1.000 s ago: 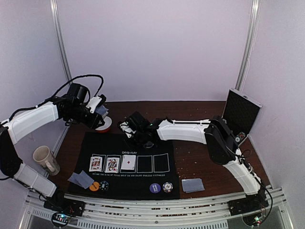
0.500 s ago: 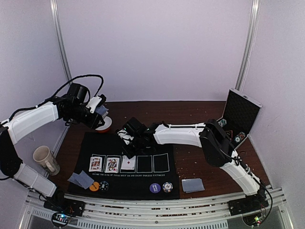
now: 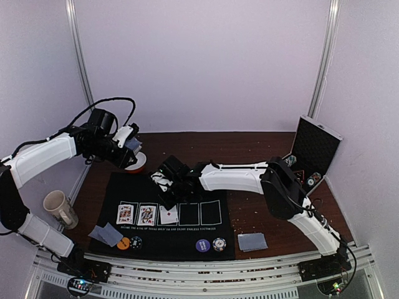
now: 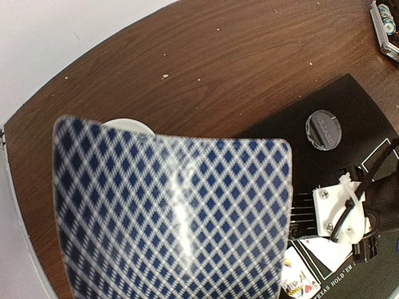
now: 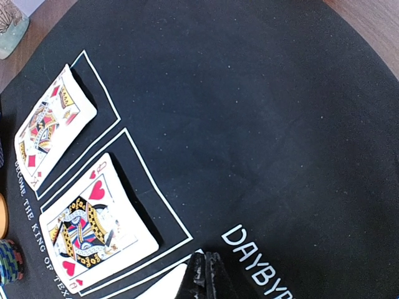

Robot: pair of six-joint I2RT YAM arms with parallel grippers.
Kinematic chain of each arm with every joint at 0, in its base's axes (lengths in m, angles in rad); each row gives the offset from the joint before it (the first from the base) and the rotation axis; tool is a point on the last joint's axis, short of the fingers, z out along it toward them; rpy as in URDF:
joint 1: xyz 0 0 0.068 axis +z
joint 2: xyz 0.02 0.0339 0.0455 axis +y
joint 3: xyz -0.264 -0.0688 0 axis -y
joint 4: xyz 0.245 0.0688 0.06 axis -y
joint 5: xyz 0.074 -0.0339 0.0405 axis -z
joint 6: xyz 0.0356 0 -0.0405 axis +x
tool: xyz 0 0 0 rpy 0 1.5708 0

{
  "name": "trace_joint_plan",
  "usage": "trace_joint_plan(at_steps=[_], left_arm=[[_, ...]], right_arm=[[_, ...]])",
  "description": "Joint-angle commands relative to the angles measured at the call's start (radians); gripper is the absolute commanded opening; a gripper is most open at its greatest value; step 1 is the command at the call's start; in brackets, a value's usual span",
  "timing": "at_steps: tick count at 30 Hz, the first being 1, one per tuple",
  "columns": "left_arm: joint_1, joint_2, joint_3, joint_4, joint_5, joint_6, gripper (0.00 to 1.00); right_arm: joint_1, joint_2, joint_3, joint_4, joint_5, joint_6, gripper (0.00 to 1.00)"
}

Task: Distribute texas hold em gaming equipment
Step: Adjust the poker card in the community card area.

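My left gripper (image 3: 131,145) is shut on a grey-blue-backed stack of playing cards (image 4: 174,212), held above the red-and-white bowl (image 3: 137,164). The card back fills the left wrist view and hides the fingers. Three cards lie face up in the mat's outlined boxes: left (image 3: 125,213), middle (image 3: 147,214) and third (image 3: 168,215). My right gripper (image 3: 171,199) is shut and empty, its tips (image 5: 212,277) down at the third card's (image 5: 167,285) top corner. Along the mat's near edge lie orange (image 3: 123,243), dark (image 3: 136,242), purple (image 3: 203,245) and black-and-white (image 3: 219,244) chips. A round disc (image 4: 323,129) rests on the mat's far part.
The black mat (image 3: 206,187) covers the middle of the brown table. Face-down cards lie at its near left (image 3: 105,233) and on the wood to its right (image 3: 252,242). A beige mug (image 3: 59,208) stands left. An open chip case (image 3: 315,149) stands at the back right.
My right gripper has slid left and nearer over the mat, down to the third card, which now lies slightly turned. The left arm and its cards have not moved.
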Motion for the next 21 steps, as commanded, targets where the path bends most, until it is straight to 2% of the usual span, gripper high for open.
trace_joint_plan(at_steps=[1, 7, 14, 21], left_arm=[[0.011, -0.016, -0.001, 0.050, 0.020, 0.006, 0.39], [0.011, -0.024, -0.004, 0.050, 0.020, 0.007, 0.39], [0.011, -0.025, -0.007, 0.053, 0.021, 0.007, 0.39], [0.011, -0.023, -0.006, 0.055, 0.024, 0.007, 0.39]], right_arm=[[0.001, -0.087, -0.009, -0.024, 0.048, 0.048, 0.01], [-0.007, -0.170, -0.049, -0.018, 0.136, 0.087, 0.02], [0.010, -0.279, -0.273, -0.018, 0.209, 0.160, 0.00], [0.053, -0.320, -0.408, -0.055, 0.227, 0.204, 0.00]])
